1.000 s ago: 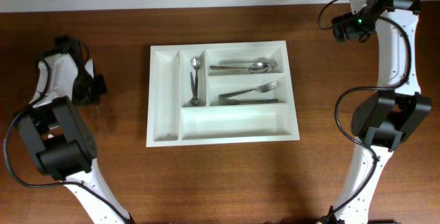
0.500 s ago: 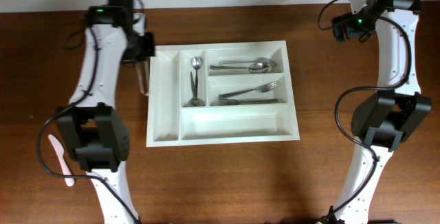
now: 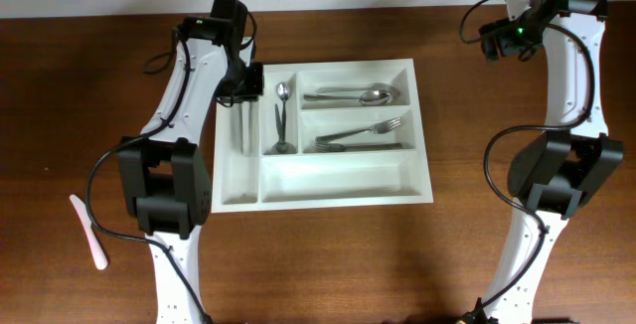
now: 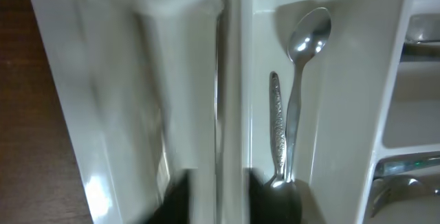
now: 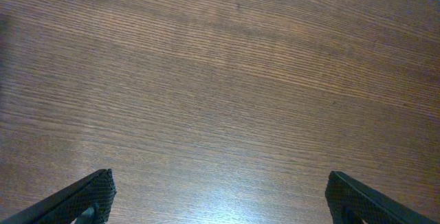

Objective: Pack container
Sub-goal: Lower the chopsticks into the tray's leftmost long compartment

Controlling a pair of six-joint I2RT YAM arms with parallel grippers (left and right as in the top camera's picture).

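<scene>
Slim silvery utensil, glossy white container

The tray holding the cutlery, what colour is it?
Plain white, no pattern; the overhead view shows the tray best.

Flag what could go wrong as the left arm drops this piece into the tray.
1. The metal utensil between the left fingers is over the far-left slot, clear of the divider. Released here, it should drop into that slot.
2. The left wrist view is blurred, so the arm is probably moving. The utensil's tip could clip the container and shove it.
</scene>
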